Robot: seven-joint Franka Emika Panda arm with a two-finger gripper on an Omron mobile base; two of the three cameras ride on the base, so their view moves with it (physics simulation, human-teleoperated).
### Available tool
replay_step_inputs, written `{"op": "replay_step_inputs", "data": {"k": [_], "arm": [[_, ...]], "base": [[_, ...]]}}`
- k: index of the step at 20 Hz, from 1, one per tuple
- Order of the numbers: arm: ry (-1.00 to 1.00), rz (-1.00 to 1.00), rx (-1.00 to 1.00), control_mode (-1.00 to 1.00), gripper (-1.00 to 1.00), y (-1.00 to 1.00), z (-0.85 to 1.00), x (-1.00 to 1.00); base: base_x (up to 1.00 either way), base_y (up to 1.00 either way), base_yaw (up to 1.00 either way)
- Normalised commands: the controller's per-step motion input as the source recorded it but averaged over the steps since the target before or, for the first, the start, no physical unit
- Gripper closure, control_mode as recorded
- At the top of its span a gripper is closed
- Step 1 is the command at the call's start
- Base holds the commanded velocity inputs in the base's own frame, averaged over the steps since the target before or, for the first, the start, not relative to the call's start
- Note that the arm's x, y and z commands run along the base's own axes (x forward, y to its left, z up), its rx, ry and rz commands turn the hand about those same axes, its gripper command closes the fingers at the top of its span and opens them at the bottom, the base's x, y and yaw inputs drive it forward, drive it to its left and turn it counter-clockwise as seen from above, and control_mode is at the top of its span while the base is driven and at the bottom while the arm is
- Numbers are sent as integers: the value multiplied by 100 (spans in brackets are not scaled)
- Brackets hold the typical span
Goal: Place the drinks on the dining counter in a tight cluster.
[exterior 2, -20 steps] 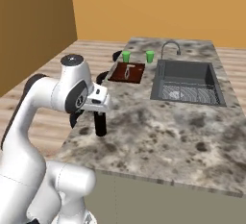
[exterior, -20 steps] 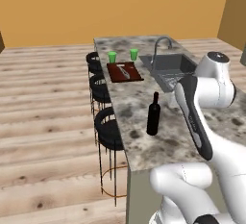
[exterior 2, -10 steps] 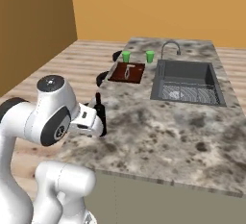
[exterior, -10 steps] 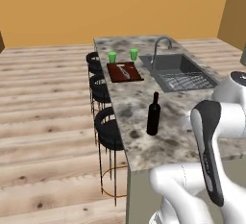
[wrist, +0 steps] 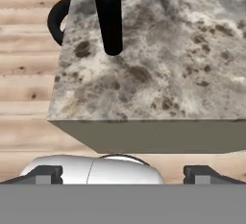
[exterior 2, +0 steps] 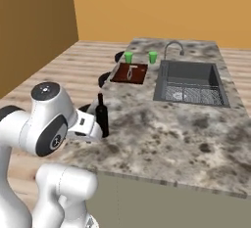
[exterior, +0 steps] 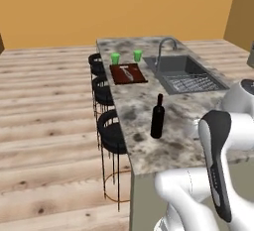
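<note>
Near the centre of the left base view, the wine bottle (exterior: 158,117) stands upright on the dining counter (exterior: 144,101), close to the stool-side edge; no juice bottle or water bottle is to be seen on the top, so by my judgement one drink of three is placed and two are left to fetch and set close beside it. At the bottom of the hand view the gripper (wrist: 123,174) shows its two dark tips set wide apart, holding nothing, pulled back off the counter's near end with the bottle at upper left of that frame. Bottle: slim, black, glossy, narrow neck; counter top: speckled grey-brown marble, flat, square-edged; sink (exterior 2: 190,81): dark inset basin, with a curved metal faucet (exterior 2: 173,47) behind it. Toward the far end lie a dark red-brown tray (exterior: 128,73) and two small green cups (exterior: 115,58); black round stools (exterior: 111,137) line the left side over pale plank flooring.
</note>
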Motion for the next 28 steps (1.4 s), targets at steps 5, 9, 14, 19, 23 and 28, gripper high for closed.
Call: {"op": "replay_step_inputs", "data": {"k": [5,9,14,19,23,28], "arm": [[0,0,0,100,-100,0,0,0],[0,0,0,100,-100,0,0,0],[0,0,0,100,-100,0,0,0],[0,0,0,100,-100,0,0,0],[0,0,0,100,-100,0,0,0],[0,0,0,100,-100,0,0,0]], "base": [[-79,-37,-53],[-61,-20,-62],[-19,0,-91],[0,4,-100],[0,8,-100],[50,35,-81]]}}
